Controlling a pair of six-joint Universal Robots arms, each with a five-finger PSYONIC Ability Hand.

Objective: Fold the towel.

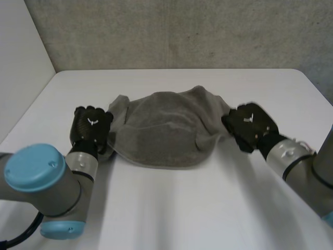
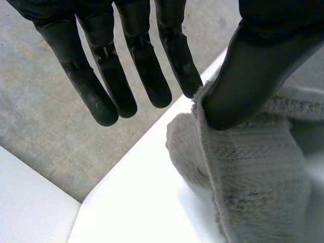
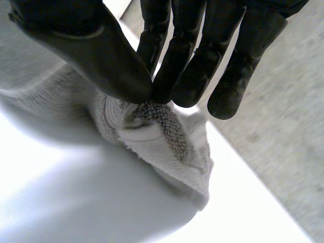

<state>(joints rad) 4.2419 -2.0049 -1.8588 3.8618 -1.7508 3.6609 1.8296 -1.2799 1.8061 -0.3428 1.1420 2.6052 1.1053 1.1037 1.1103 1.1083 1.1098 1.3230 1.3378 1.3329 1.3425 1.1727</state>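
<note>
A grey towel [image 1: 161,127] lies bunched in a rounded heap on the white table [image 1: 182,208], its long sides drawn up between my hands. My left hand [image 1: 91,125] sits at the towel's left end. In the left wrist view its fingers [image 2: 126,76] are straight and spread away from the thumb [image 2: 253,76], which rests against the towel's edge [image 2: 253,167]. My right hand [image 1: 250,125] is at the towel's right end. There its thumb and fingers [image 3: 192,61] pinch a corner of the towel [image 3: 167,147], lifting it slightly off the table.
A grey wall [image 1: 182,31] stands behind the table's far edge, and a white panel [image 1: 21,62] runs along its left side. Bare tabletop stretches in front of the towel, between my arms.
</note>
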